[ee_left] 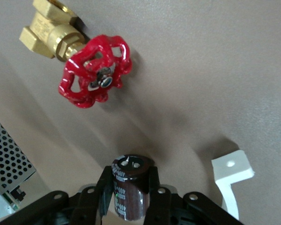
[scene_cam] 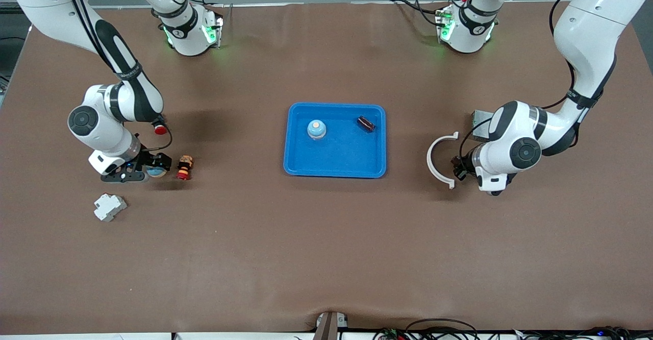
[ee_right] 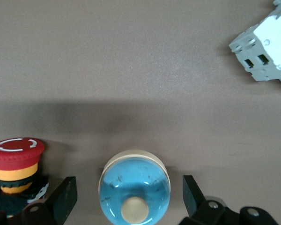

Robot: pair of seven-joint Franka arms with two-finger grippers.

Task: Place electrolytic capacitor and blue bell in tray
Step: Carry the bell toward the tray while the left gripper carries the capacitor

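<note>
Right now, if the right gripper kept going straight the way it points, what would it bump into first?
The right gripper would probably meet the blue bell sitting between its open fingers, else the table; depth is unclear.

The brown counter (scene_cam: 326, 253) carries a blue tray (scene_cam: 334, 169) at its middle. Toward the right arm's end lie a grey block (scene_cam: 109, 207), a red button (scene_cam: 184, 167) and a blue bell (ee_right: 134, 191). Toward the left arm's end lie a white arc (scene_cam: 438, 159), a grey box (scene_cam: 479, 124) and a red-handled valve (ee_left: 84, 61).
</note>
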